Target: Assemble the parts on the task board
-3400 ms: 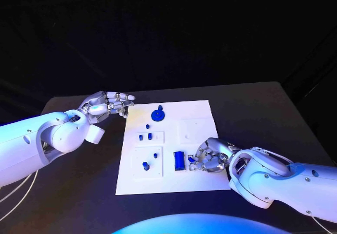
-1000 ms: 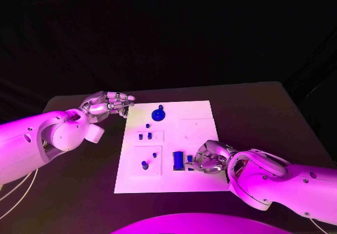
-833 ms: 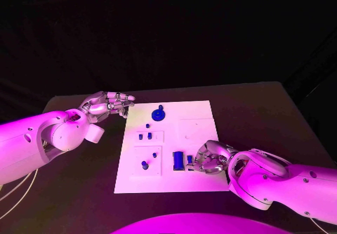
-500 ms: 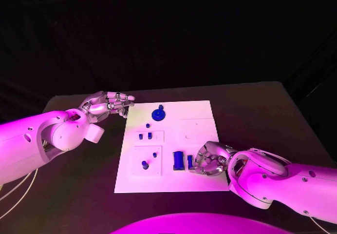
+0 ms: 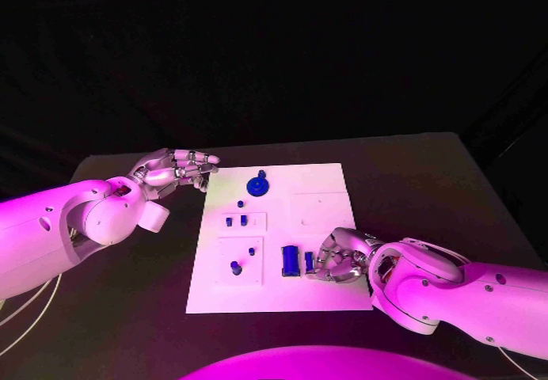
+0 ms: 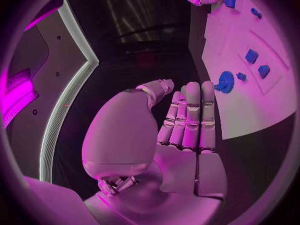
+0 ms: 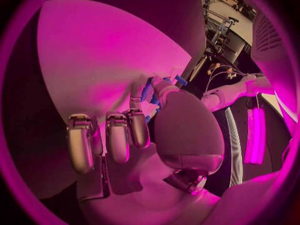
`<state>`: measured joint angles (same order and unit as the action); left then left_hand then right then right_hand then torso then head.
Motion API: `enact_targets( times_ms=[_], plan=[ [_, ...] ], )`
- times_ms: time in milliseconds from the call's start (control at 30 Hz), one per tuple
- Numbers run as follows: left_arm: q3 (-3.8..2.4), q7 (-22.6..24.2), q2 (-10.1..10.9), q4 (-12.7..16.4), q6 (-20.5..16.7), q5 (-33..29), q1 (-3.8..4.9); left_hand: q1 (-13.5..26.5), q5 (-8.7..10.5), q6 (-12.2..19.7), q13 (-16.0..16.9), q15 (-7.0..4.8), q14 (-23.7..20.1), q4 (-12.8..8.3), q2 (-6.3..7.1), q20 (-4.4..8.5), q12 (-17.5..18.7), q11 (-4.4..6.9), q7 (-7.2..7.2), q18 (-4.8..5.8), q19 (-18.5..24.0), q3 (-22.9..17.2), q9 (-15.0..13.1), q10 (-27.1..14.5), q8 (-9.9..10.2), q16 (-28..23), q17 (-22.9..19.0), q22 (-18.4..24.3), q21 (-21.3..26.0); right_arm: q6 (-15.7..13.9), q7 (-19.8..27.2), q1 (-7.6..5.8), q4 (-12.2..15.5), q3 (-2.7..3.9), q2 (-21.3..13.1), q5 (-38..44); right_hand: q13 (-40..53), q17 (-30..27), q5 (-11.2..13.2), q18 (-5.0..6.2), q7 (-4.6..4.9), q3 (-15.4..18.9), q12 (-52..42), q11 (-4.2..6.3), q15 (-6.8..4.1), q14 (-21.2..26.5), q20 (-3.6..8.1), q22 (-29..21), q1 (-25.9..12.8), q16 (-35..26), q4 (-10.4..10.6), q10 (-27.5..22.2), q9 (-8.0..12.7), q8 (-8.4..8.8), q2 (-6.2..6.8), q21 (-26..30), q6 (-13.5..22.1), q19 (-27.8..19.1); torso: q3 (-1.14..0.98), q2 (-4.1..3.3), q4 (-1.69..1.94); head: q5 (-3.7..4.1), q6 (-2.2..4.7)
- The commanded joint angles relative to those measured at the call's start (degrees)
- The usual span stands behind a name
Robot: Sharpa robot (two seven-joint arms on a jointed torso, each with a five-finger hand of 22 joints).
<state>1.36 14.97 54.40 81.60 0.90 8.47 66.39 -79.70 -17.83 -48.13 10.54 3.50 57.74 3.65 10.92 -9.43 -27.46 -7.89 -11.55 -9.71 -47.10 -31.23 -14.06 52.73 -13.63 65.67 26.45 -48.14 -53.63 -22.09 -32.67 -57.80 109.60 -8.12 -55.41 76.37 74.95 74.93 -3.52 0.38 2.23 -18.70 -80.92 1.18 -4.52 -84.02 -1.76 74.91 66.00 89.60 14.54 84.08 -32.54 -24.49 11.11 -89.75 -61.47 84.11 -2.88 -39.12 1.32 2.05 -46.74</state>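
Blue slim part (image 5: 308, 261) stands upright, beside the right hand (image 5: 339, 257); left hand (image 5: 171, 169) curled, holding nothing.

We note two arms with smooth, rounded white shells; the left arm (image 5: 69, 226) carries a bulbous wrist housing with a small dark screw hole and a boxy tab on its side, and thin pale cables trail beneath it. The right arm (image 5: 457, 297) shows a dark seam curving round its wrist shell. The left hand (image 5: 173, 169) and right hand (image 5: 339, 255) are silver metal, their segmented fingers (image 6: 190, 117) ribbed at the links above a smooth domed palm cover.
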Motion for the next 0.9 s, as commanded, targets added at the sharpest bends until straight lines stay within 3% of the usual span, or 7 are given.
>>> enact_targets(
  times_ms=[33,233,433,600,767,900],
  plan=[
    [-0.03,0.20,-0.02,0.09,0.60,-0.23,0.02,-0.22,-0.28,0.37,-0.05,0.21,-0.15,-0.14,-0.68,0.06,-0.39,0.01,-0.21,-0.86,-0.59,-0.35,0.06,-0.51,-0.32,0.37,-0.08,0.08,0.34,0.23,-0.65,0.15,-0.55,-0.12,0.11,0.87,11.51,15.07,0.14,-0.38,0.21,0.21,-0.28,0.46,-0.47,-5.98,0.44,15.09,-0.89,0.40,1.16,3.41,0.32,0.17,-1.06,-0.25,-0.36,5.89,-0.05,-0.01,-0.01,-0.03,-0.07],
    [-0.02,-0.03,-0.05,0.07,0.82,-0.18,0.02,-0.40,-0.29,0.34,-0.07,0.19,-0.16,-0.25,-0.80,0.09,-0.41,0.02,-0.20,-0.87,-0.63,-0.48,0.06,-0.51,-0.36,0.36,-0.10,0.05,0.30,1.43,-0.87,0.12,-0.95,-0.12,0.34,-0.52,11.50,15.03,0.14,-0.38,0.14,0.30,-0.24,0.50,-0.49,-5.96,0.45,15.09,-0.59,0.37,1.18,3.40,0.32,0.15,-0.98,-0.25,-0.29,5.89,0.01,0.01,-0.06,-0.04,-0.04],
    [0.00,-0.34,-0.04,0.06,1.15,-0.04,0.02,-0.68,-0.30,0.32,-0.09,0.16,-0.18,-0.45,-0.92,0.13,-0.44,0.02,-0.21,-0.87,-0.68,-0.66,0.06,-0.52,-0.40,0.34,-0.14,0.00,0.22,2.53,-0.93,0.03,-1.34,-0.12,0.34,-3.44,11.44,14.85,0.10,-0.38,-0.01,-0.26,0.01,0.64,-0.61,-5.92,0.54,15.09,3.02,0.25,-0.90,3.31,0.34,0.13,-0.15,-0.25,0.04,5.89,0.03,0.04,-0.03,-0.02,-0.03],
    [0.01,-0.44,-0.03,0.07,1.30,0.06,0.02,-0.78,-0.30,0.31,-0.10,0.15,-0.20,-0.54,-0.94,0.15,-0.44,0.02,-0.21,-0.87,-0.70,-0.73,0.07,-0.53,-0.41,0.32,-0.15,-0.04,0.18,2.41,-0.76,0.00,-1.35,-0.12,0.36,-4.13,11.45,14.84,0.11,-0.38,0.00,-0.34,0.00,0.64,-0.61,-5.92,0.55,15.09,3.34,0.24,-1.12,3.31,0.37,0.14,-0.08,-0.25,0.06,5.89,0.01,0.00,-0.05,-0.01,0.02],
    [0.02,-0.48,-0.01,0.06,1.27,0.11,0.02,-0.84,-0.30,0.30,-0.11,0.15,-0.22,-0.60,-0.95,0.17,-0.45,0.02,-0.22,-0.87,-0.70,-0.77,0.07,-0.54,-0.43,0.30,-0.17,-0.06,0.16,1.08,0.67,-0.02,-1.08,-0.12,0.14,-4.07,11.45,14.79,0.15,-0.38,0.09,-0.20,0.03,0.59,-0.60,-5.91,0.55,15.09,3.27,0.21,-1.11,3.30,0.40,0.16,0.16,-0.25,0.08,5.89,0.00,0.02,-0.04,-0.01,0.08],
    [0.02,-0.41,-0.01,0.01,1.25,0.12,0.02,-0.84,-0.30,0.30,-0.11,0.15,-0.22,-0.60,-0.95,0.17,-0.45,0.02,-0.22,-0.87,-0.70,-0.77,0.07,-0.54,-0.43,0.30,-0.17,-0.06,0.16,-1.69,4.37,-0.14,-0.76,-0.10,-0.32,-5.32,11.36,14.49,0.15,-0.38,0.37,0.99,0.31,0.34,-0.41,-5.83,0.44,15.09,1.80,0.00,-0.01,3.20,0.51,0.25,0.76,-0.25,0.21,5.89,0.00,0.04,-0.09,-0.04,0.14]
  ],
)
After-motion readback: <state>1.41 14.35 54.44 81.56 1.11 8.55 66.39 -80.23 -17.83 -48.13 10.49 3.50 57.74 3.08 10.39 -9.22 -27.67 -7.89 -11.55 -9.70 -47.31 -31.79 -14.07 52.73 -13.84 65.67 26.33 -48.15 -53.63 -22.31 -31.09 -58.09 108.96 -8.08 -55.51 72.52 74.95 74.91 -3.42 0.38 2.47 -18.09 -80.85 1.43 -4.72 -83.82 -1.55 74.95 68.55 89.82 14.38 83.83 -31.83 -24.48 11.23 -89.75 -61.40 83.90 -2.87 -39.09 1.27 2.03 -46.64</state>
